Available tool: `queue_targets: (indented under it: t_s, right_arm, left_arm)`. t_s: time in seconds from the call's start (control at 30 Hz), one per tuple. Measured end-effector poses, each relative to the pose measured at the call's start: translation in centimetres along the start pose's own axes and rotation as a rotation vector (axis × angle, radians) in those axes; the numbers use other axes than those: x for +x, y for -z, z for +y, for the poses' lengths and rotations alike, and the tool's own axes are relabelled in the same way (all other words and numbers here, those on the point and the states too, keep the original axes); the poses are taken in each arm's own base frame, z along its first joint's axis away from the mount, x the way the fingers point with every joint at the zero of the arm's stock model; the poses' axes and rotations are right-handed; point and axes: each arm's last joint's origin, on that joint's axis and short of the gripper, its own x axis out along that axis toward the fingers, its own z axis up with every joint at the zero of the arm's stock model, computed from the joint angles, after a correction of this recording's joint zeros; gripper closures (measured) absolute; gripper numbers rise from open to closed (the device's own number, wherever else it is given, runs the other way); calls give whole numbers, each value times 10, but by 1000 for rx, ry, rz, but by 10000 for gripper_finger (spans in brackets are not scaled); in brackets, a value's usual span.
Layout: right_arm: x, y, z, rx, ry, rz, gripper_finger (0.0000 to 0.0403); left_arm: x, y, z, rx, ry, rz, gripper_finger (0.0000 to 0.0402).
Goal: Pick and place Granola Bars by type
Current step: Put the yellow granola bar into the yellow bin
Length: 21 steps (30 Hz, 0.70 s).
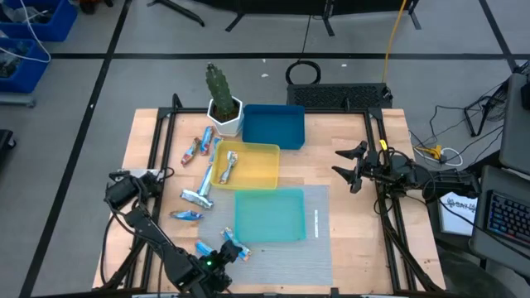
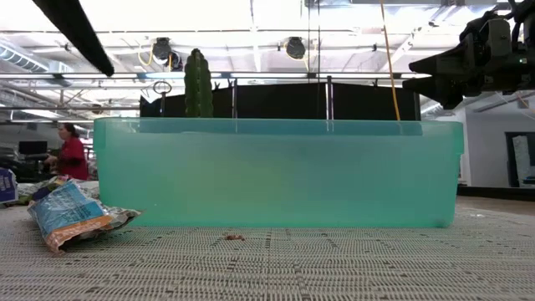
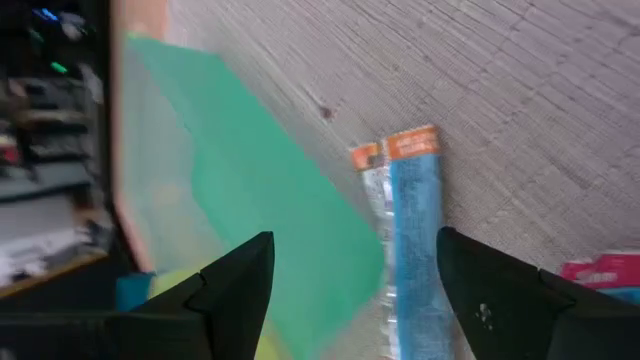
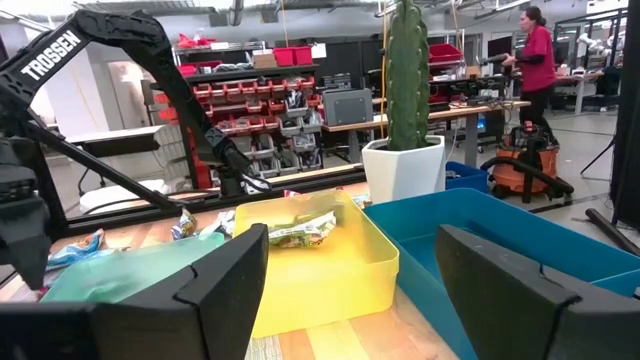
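Left gripper (image 3: 355, 290): nearest the left wrist camera, its two dark fingers (image 3: 235, 285) spread wide with nothing between them, poised over the grey mat (image 1: 319, 248) at the table's front left.
Table (image 1: 348, 141): wooden top; the mat covers its front middle.
Teal tray (image 1: 269, 215): largest tray, on the mat, holding nothing that can be seen; it fills the low view.
Blue tray (image 1: 273, 126): at the back, beside the cactus pot (image 1: 224, 112).
Yellow tray (image 1: 261, 165): between blue and teal, with one granola bar (image 1: 228, 165) already in it.
Right gripper (image 1: 352, 168): raised at the table's right edge, fingers wide apart and bare, well away from every loose bar; this arm looks to be waiting.
Loose bars (image 1: 199, 149): scattered on the wood left of the trays, some also on the mat's front-left corner.
Target bar (image 3: 415, 240): blue wrapper with orange ends, lying flat on the mat just beside the teal tray's near-left corner.
Key relation: the bar sits in the gap between the open fingers, ahead of their tips, not touched. Its long axis runs roughly along the fingers' reach, so closing would pinch it across its narrow width.
Nearer arm: the left, by a wide margin.
Likely step: lowering and closing on this bar.
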Motion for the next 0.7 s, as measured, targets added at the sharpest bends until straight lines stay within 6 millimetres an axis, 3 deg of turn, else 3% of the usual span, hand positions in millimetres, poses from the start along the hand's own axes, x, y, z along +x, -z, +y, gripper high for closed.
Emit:
queue_targets:
  t_s: [0.33, 0.7]
  right_arm:
    - [0, 0, 0, 0, 0, 0, 124]
    - [0, 0, 0, 0, 0, 0, 124]
  left_arm:
    - [-3, -4, -5, -6, 53, -40, 124]
    - [21, -6, -19, 19, 69, 2, 127]
